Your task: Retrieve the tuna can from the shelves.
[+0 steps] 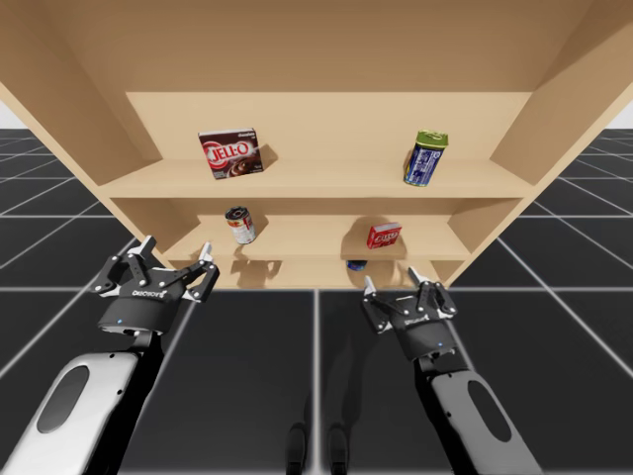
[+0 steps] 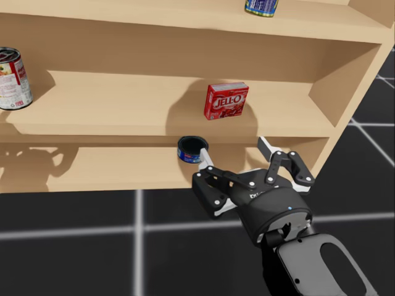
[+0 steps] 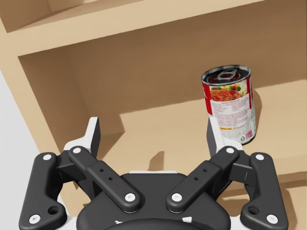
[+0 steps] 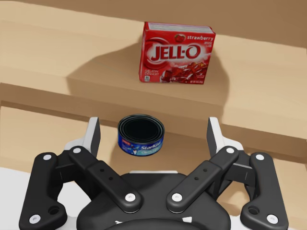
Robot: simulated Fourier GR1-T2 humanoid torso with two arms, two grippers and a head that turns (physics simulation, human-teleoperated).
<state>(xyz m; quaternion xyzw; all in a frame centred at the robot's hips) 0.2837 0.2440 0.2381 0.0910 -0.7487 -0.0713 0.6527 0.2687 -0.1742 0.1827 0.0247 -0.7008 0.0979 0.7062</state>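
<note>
One hand, my right hand [image 4: 153, 125], is nearer, its fingers wide apart, with the flat tuna can [image 4: 141, 136] just ahead on the lowest shelf [image 4: 43, 130].

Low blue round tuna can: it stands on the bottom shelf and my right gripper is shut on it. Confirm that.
Wrong on the grip: in the right wrist view my right gripper is open, its fingers wide apart and clear of the low blue round tuna can.
</note>
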